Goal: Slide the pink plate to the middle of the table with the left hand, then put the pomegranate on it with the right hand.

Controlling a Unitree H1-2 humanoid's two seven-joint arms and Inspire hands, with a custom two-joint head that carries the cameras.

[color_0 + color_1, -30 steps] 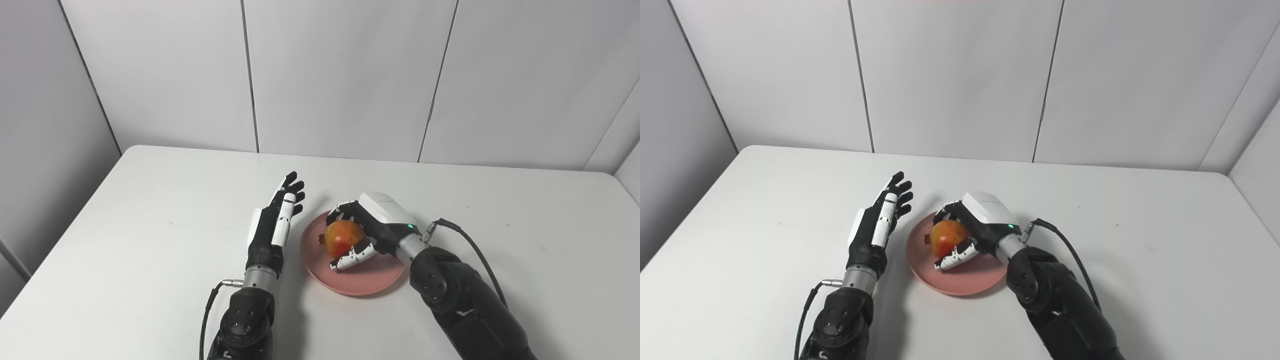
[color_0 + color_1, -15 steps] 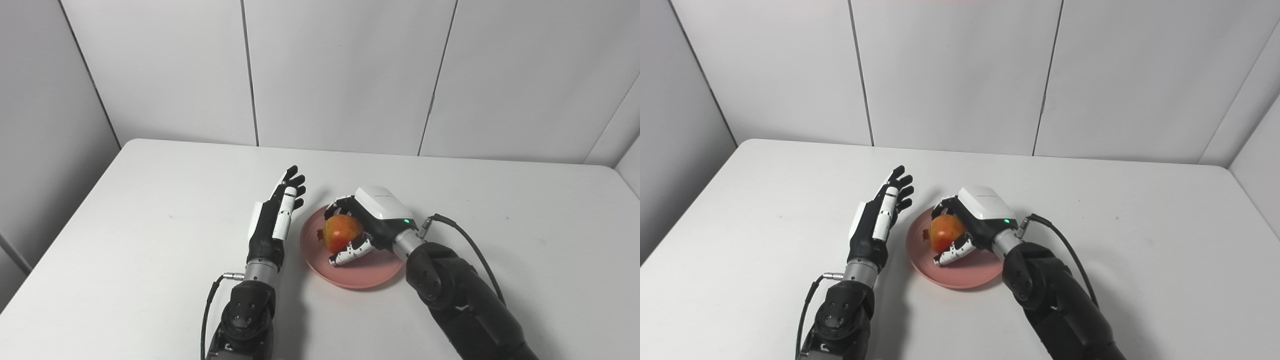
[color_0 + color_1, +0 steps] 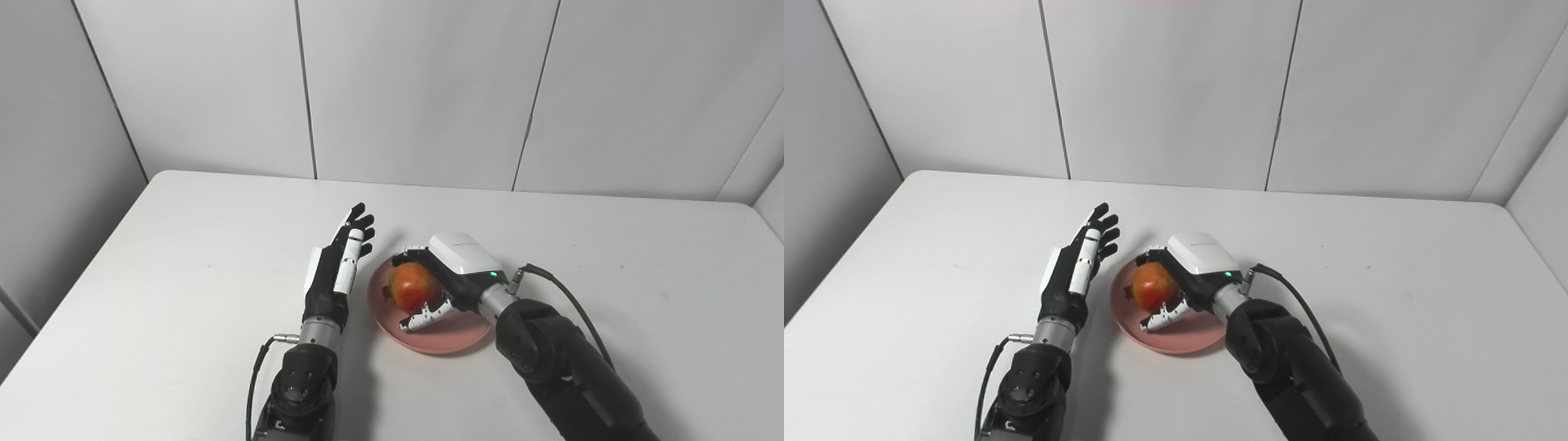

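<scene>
Releasing pomegranate (image 3: 409,286) onto plate (image 3: 456,337), right hand (image 3: 450,278).

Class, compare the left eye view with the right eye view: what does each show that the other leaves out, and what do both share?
Only the left eye view: a darker strip at the bottom left corner, beside the table.

Only the right eye view: more of the right side wall.

Both: the left hand open beside the plate, and the right hand with fingers around the pomegranate over the plate.
</scene>
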